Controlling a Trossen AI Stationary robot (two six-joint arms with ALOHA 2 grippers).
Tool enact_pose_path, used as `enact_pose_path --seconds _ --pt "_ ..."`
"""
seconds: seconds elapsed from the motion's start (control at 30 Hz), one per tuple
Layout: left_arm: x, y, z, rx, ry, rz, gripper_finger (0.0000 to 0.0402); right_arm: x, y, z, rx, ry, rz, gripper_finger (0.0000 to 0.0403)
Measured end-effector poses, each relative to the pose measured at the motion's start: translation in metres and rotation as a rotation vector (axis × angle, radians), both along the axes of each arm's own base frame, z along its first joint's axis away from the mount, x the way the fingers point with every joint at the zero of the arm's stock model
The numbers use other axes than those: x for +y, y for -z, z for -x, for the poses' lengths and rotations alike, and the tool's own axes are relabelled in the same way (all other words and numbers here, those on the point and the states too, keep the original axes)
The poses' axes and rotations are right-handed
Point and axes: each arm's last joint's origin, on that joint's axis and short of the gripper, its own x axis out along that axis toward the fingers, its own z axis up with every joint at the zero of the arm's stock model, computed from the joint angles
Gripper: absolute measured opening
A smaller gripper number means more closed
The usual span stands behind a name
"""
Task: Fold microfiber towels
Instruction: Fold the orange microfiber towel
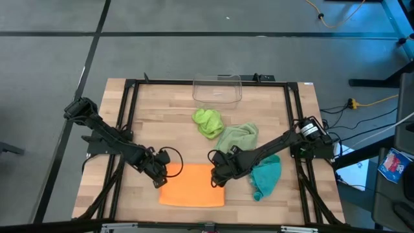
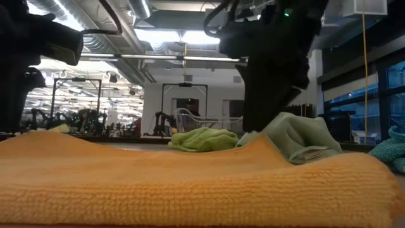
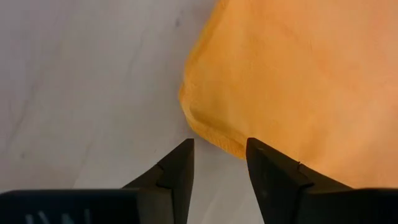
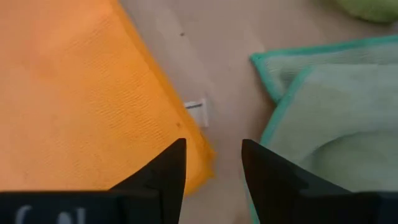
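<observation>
Towels are lying on the wooden table (image 1: 149, 116), and the left gripper (image 1: 160, 176) is hovering with parted, empty fingers at the left edge of the folded orange towel (image 1: 193, 186) near the front. The right gripper (image 1: 217, 177) is sitting open and empty at that towel's right edge. Beyond it, the pale green towel (image 1: 238, 137), lime towel (image 1: 207, 122) and teal towel (image 1: 266, 176) are lying bunched up, with a clear bin (image 1: 217, 89) at the far edge.

A clear plastic bin (image 1: 217, 89) sits on the wooden table (image 1: 162, 116).
</observation>
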Motion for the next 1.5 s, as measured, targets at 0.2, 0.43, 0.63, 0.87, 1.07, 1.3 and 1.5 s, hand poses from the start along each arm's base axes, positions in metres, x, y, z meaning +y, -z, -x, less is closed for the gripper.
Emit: enact_pose_path --seconds 0.2,0.43,0.63,0.87,1.07,1.3,1.5 --pt "-0.004 -0.009 -0.005 -0.024 0.010 0.020 0.0138 0.002 -0.028 -0.010 -0.017 -0.014 -0.001 0.0157" --pt "-0.031 -0.021 -0.008 -0.155 0.168 0.137 0.0138 0.051 -0.039 -0.002 -0.106 -0.287 0.010 0.0147" --pt "-0.045 -0.022 0.002 -0.170 0.250 0.134 0.0138 0.087 -0.041 0.012 -0.163 -0.417 -0.008 0.0147" --pt "-0.058 -0.022 0.014 -0.213 0.344 0.065 0.0138 0.117 -0.042 0.029 -0.165 -0.607 -0.030 0.0147" --pt "-0.059 -0.023 0.015 -0.317 0.304 -0.063 0.0138 0.126 -0.024 0.019 -0.265 -0.488 0.032 0.0147" --pt "-0.050 -0.016 -0.009 -0.380 0.246 -0.116 0.0137 0.104 0.022 -0.008 -0.227 -0.270 0.047 0.0147" --pt "-0.023 0.005 -0.021 -0.180 0.101 -0.170 0.0137 0.083 0.034 -0.015 -0.115 -0.140 -0.064 0.0147"
